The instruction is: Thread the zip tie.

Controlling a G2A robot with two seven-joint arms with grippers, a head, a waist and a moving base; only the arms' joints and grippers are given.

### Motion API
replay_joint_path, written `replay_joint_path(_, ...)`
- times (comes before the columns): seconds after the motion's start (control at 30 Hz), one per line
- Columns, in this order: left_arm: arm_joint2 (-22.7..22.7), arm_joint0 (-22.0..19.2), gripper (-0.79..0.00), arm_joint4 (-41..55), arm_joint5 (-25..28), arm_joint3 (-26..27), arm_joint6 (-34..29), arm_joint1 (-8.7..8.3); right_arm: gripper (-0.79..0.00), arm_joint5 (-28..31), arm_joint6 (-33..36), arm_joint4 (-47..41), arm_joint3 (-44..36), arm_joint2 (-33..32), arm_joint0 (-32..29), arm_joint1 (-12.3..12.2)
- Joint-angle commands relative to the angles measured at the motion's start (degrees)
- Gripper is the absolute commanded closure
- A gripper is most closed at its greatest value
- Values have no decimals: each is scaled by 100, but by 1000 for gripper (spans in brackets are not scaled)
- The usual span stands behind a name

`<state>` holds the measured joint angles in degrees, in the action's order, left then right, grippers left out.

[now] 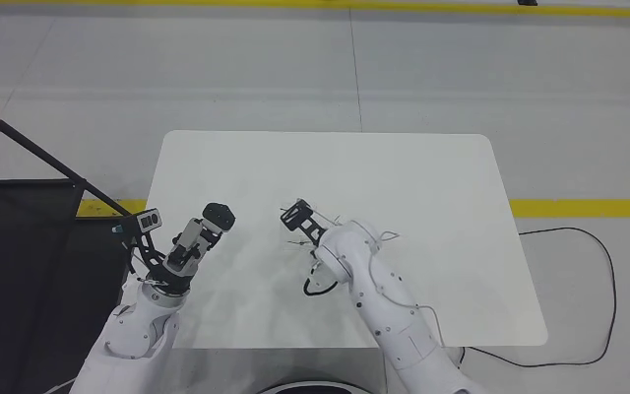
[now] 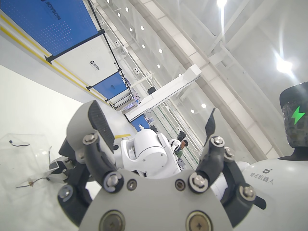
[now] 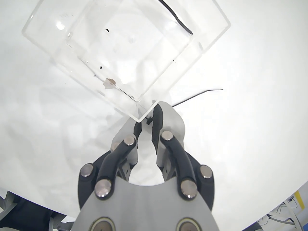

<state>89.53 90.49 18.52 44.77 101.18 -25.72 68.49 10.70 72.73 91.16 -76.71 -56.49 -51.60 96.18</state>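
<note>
My right gripper [image 3: 147, 118] is shut on the head end of a thin black zip tie [image 3: 197, 94], whose tail sticks out in the air, pointing away from the fingers. The fingertips sit right at one corner of a clear plastic box [image 3: 72, 73]. A second black zip tie [image 3: 168, 8] lies inside that box. In the top view the right gripper [image 1: 298, 217] is near the table's middle. My left gripper [image 1: 219, 215] is to its left, raised and tilted up, open with nothing between its fingers [image 2: 101, 121]. From there the box [image 2: 24, 145] shows low beside the right arm.
The white table [image 1: 413, 187] has bare room to the right and at the back. A black screen and its pole [image 1: 39, 256] stand off the table's left edge. A black cable [image 1: 581, 295] runs on the floor at the right.
</note>
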Motion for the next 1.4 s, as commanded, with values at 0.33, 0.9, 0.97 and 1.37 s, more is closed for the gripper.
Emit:
replay_joint_path(0.33, 0, 0, -785, 0, 0, 0, 0, 0, 0, 57, -14, 68, -261, -82, -180, -53)
replay_joint_path(0.9, 0, 0, -785, 0, 0, 0, 0, 0, -256, 144, 16, 2, -398, -144, -262, -100)
replay_joint_path(0.97, 0, 0, -785, 0, 0, 0, 0, 0, -259, 129, 19, -7, -377, -127, -243, -97)
replay_joint_path(1.37, 0, 0, -785, 0, 0, 0, 0, 0, -259, 57, 71, -82, -147, -44, -87, -74)
